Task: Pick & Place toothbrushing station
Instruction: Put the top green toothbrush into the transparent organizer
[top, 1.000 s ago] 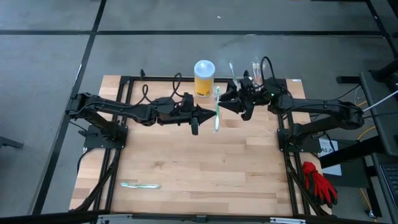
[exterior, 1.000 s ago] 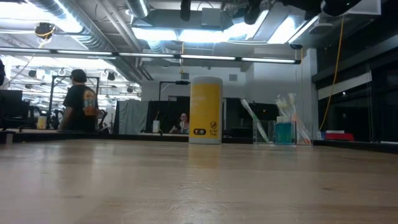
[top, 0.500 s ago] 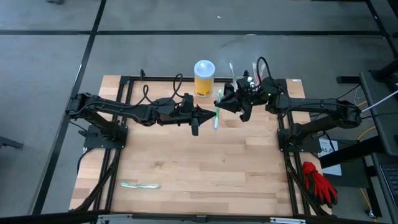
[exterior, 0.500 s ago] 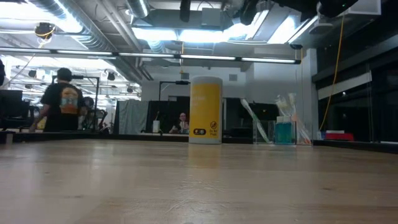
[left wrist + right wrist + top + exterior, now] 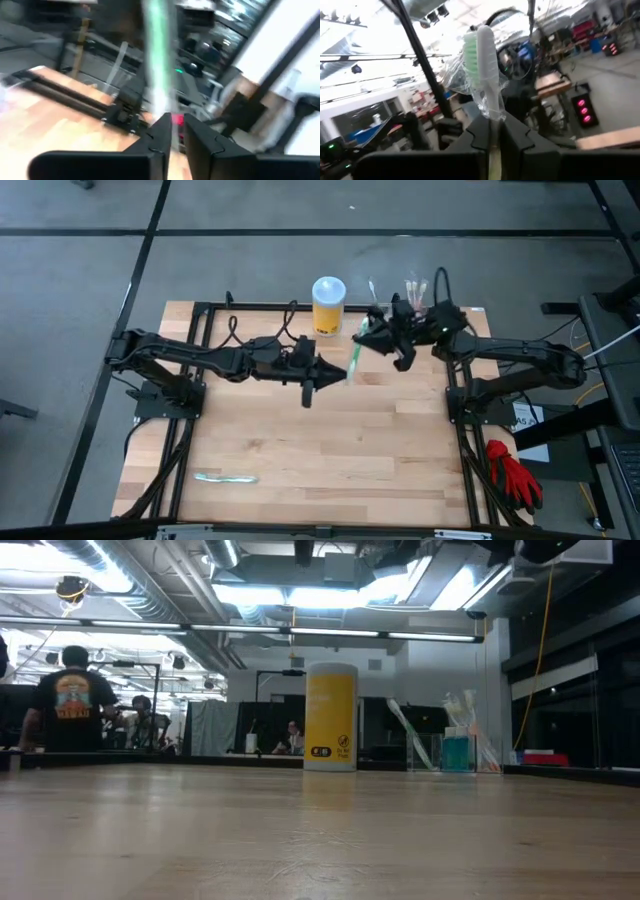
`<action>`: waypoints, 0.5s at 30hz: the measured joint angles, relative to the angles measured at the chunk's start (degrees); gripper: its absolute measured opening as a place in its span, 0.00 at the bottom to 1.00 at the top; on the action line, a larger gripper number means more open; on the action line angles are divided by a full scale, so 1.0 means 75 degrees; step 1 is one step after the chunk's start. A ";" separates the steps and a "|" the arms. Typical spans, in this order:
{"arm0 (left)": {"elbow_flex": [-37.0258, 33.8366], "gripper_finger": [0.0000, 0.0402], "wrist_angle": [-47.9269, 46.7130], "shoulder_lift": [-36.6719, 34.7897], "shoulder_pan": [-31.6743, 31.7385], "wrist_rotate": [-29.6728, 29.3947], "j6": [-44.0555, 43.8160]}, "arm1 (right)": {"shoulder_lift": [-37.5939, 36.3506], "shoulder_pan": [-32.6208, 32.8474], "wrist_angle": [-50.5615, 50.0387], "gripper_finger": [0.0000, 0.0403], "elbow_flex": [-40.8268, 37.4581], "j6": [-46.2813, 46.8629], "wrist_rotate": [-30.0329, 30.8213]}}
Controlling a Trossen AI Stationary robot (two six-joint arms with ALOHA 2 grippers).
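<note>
A green-and-white toothbrush [image 5: 356,355] in a clear wrapper hangs in the air between my two grippers, above the table's far middle. My right gripper [image 5: 368,338] is shut on it below the head [image 5: 479,50]. My left gripper [image 5: 338,371] stands at the brush's lower end with a small gap between its fingers [image 5: 177,127]. Whether the left gripper still touches the brush [image 5: 157,60] I cannot tell. The toothbrushing station [image 5: 412,288], a clear low holder with brushes in it, stands at the far right [image 5: 455,750], right of the yellow canister [image 5: 328,305]. My right gripper pinches the toothbrush's handle [image 5: 491,116] between its two fingers, a little below the bristle head and over the clear wrapper. The fingers come from the table's right side and lie across the handle. The brush is clear of the table, tilted, head end toward the far right.
A wrapped green-and-white toothbrush [image 5: 226,477] lies near the table's front left corner. Red gloves [image 5: 512,475] lie off the table's right side. The yellow canister [image 5: 330,717] stands at the far edge. People move in the room beyond the table [image 5: 70,710].
My right gripper went left to the toothbrush, took hold of it below the head, and drew that end back toward the far right. The brush has tipped from straight to slanted; its lower end stayed by my left gripper.
</note>
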 joint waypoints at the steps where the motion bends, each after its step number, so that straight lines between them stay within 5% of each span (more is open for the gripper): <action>1: 0.0000 0.12 0.0008 -0.0036 0.0000 0.0254 0.0136 | -0.0085 -0.0092 -0.0011 0.06 0.0000 -0.0037 0.0021; 8: 0.0000 0.21 0.0048 -0.0702 -0.0088 0.1132 0.0736 | -0.0867 -0.1171 -0.1816 0.05 0.0012 -0.1306 0.0258; 12: 0.0000 0.20 -0.0599 -0.1357 -0.0505 -0.0434 0.1748 | -0.1017 -0.1721 -0.3415 0.05 -0.0024 -0.2579 0.1693; 15: 0.0000 0.17 -0.1351 -0.1883 -0.0990 -0.2331 0.2303 | -0.0956 -0.2075 -0.3245 0.05 -0.0331 -0.2914 0.2814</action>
